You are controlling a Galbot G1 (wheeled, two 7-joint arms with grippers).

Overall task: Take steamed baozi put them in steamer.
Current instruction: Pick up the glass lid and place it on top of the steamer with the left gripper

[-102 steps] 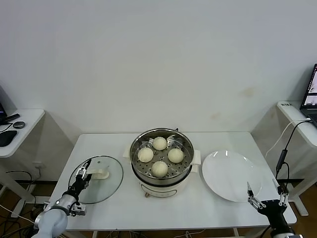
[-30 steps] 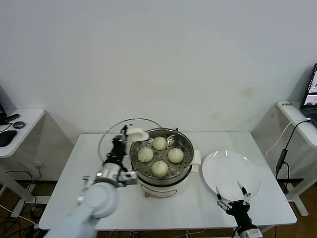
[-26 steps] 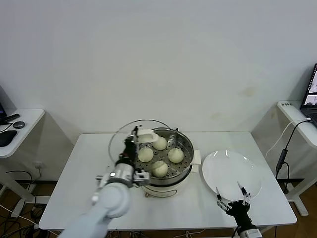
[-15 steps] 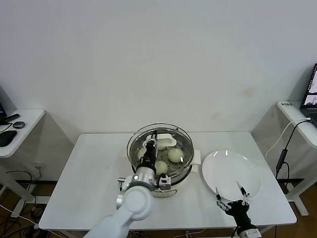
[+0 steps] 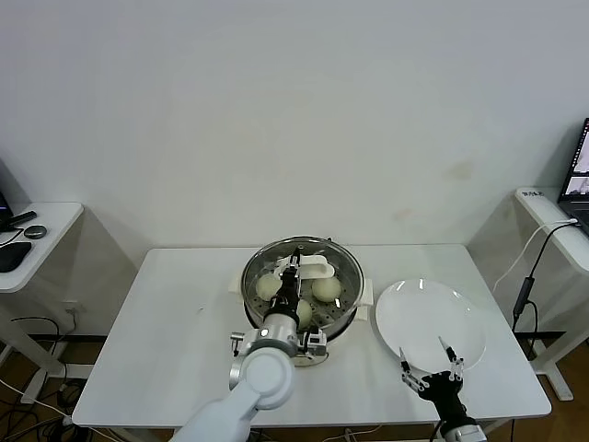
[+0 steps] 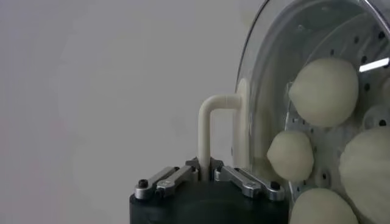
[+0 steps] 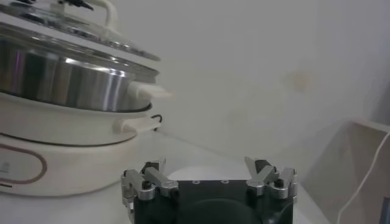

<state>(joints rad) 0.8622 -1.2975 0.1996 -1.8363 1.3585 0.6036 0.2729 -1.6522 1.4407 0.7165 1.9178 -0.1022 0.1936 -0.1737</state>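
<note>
The steamer [image 5: 340, 323] stands mid-table, a steel pot on a cream-white base. The steamed baozi [image 5: 267, 287] lie on its perforated tray, seen through the round glass lid [image 5: 341, 268] that now covers the pot. My left gripper [image 5: 293, 271] is above the pot's middle, shut on the lid's white handle [image 5: 315, 269]. In the left wrist view the left gripper [image 6: 205, 172] clamps the handle [image 6: 207, 122], with baozi [image 6: 323, 91] behind the glass. My right gripper [image 5: 428, 373] is open and empty at the plate's near edge. In the right wrist view the right gripper [image 7: 207, 167] faces the back wall, with the steamer [image 7: 67, 79] off to its left.
A flat white plate [image 5: 433, 318] lies to the right of the steamer and holds nothing. The white table [image 5: 166, 331] is bare on its left half. Side tables stand at far left [image 5: 37, 239] and far right [image 5: 552, 221], with a hanging cable [image 5: 526, 285].
My left gripper carried the glass lid from the table's left side to the right and set it over the steamer. The right gripper has held still for the last second.
</note>
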